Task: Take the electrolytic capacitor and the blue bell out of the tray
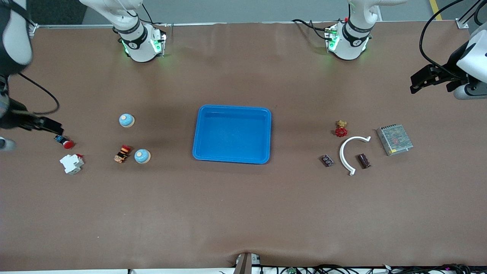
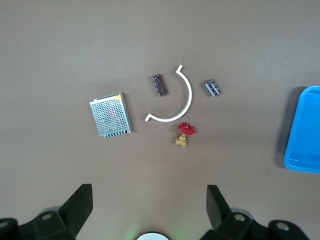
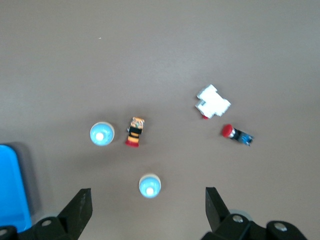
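The tray sits at the centre of the front view with nothing in it that I can see, so the task looks done from here; two blue bells lie toward the right arm's end, one at middle left of the frame and the other lower down, nearer the camera, just beside a striped part; two dark capacitors rest toward the left arm's end at middle right, one apart from the white arc and one within its curve; a red valve and a mesh box lie near them; the left gripper hangs at the upper right edge of the frame, fingers spread and holding nothing; the right gripper hangs at the left edge over a red button, fingers likewise released, with a white block just below; to my eye the risk now is a needless return: a sweeping arm could clip the small parts, and that capacitor tucked inside the arc would be awkward, since wide fingers might drag the arc along
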